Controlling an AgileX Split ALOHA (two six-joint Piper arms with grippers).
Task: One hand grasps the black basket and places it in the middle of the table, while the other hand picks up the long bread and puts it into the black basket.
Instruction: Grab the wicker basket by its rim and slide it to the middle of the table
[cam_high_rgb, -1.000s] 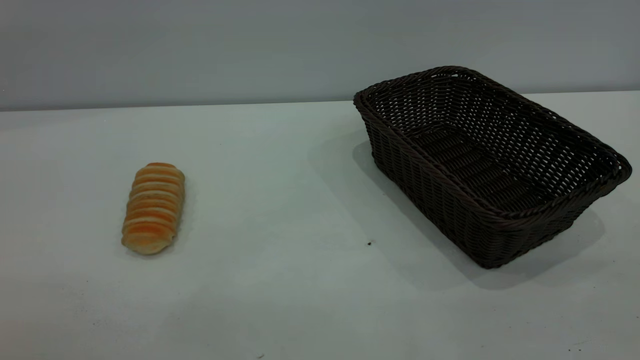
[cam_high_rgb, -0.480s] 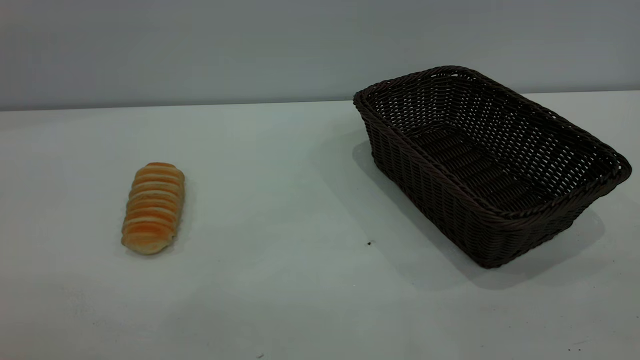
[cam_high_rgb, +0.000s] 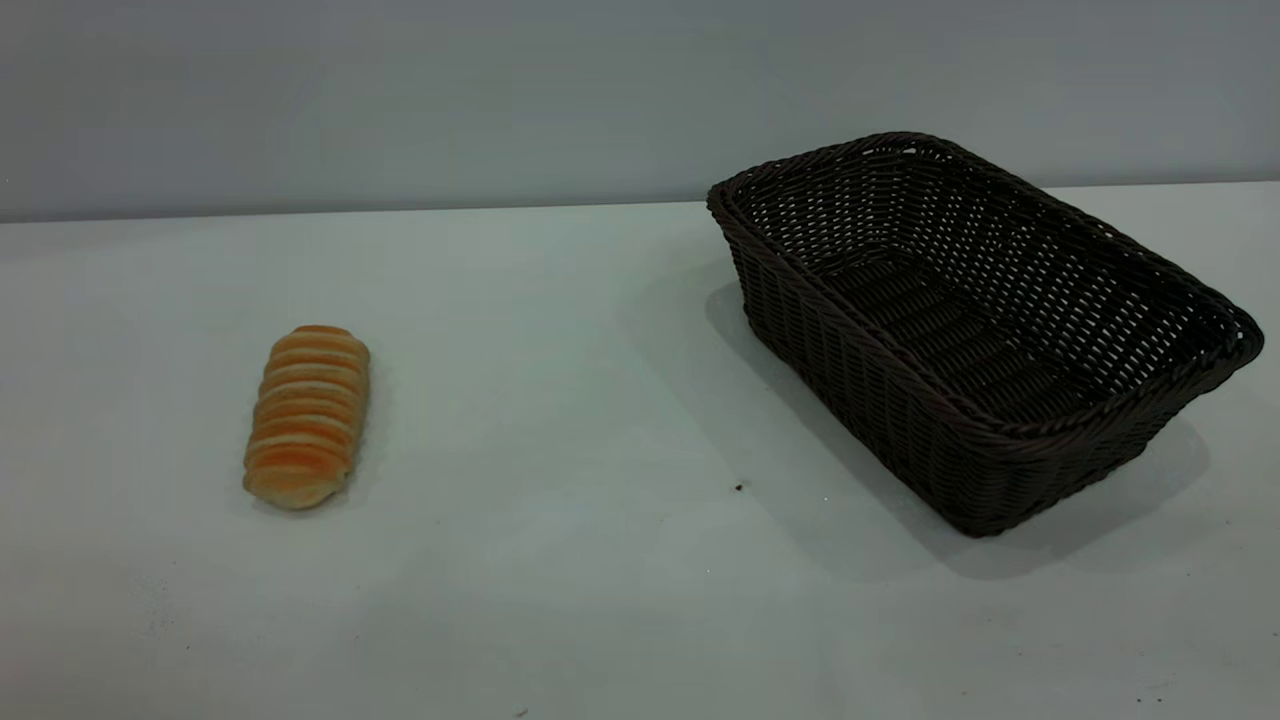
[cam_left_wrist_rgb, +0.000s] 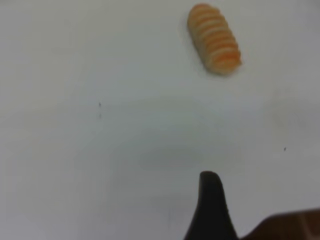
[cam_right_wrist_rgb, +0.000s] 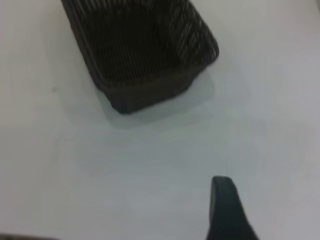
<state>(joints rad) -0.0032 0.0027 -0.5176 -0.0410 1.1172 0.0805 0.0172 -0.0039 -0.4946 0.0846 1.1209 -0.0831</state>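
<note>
The black basket (cam_high_rgb: 985, 330) stands empty on the right part of the table (cam_high_rgb: 600, 400), turned at an angle; it also shows in the right wrist view (cam_right_wrist_rgb: 140, 55). The long bread (cam_high_rgb: 307, 415) lies on the left part of the table, lengthwise toward the back, and shows in the left wrist view (cam_left_wrist_rgb: 214, 38). Neither arm shows in the exterior view. My left gripper (cam_left_wrist_rgb: 211, 205) hangs above bare table, well short of the bread. My right gripper (cam_right_wrist_rgb: 224, 207) hangs above bare table, apart from the basket's near corner. Neither touches anything.
A grey wall runs behind the table's far edge (cam_high_rgb: 350, 210). A tiny dark speck (cam_high_rgb: 739, 487) lies between the bread and the basket. Bare table stretches between the two objects and in front of them.
</note>
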